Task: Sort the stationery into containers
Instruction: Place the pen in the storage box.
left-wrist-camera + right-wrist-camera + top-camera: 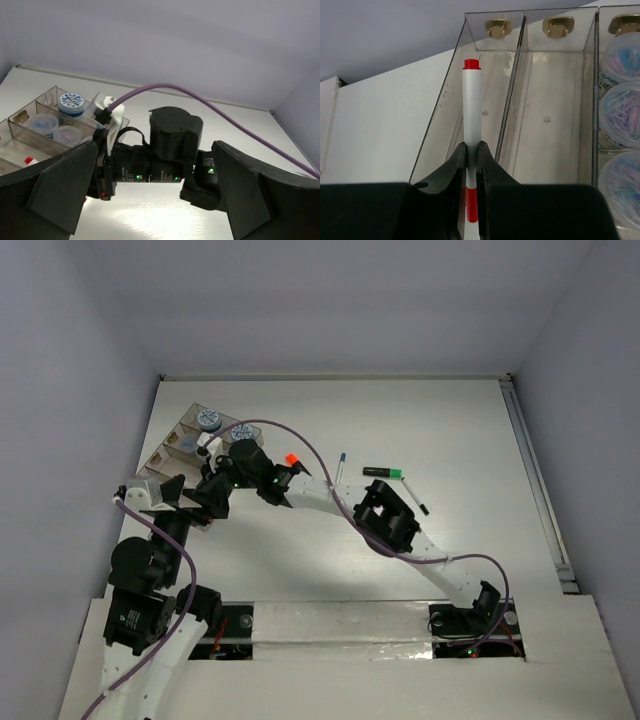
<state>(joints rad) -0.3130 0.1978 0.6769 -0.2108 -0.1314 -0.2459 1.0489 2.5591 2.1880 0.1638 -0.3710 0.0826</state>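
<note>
Between the right gripper [471,150] fingers: red-capped pen [471,100], clamped mid-barrel, end plug pointing straight ahead over the tray's [509,107] leftmost visible slot. Jars [620,112] two slots right. Left gripper [157,195] wide apart, empty; tray ahead-left.

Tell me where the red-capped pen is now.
The pen is pinched in the right gripper, over the leftmost compartment of the organiser tray in the right wrist view.

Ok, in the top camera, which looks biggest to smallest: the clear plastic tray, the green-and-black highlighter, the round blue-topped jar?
1. Clear plastic tray, biggest.
2 and 3. Green-and-black highlighter and round blue-topped jar: too alike to rank; the highlighter is longer, the jar wider.
</note>
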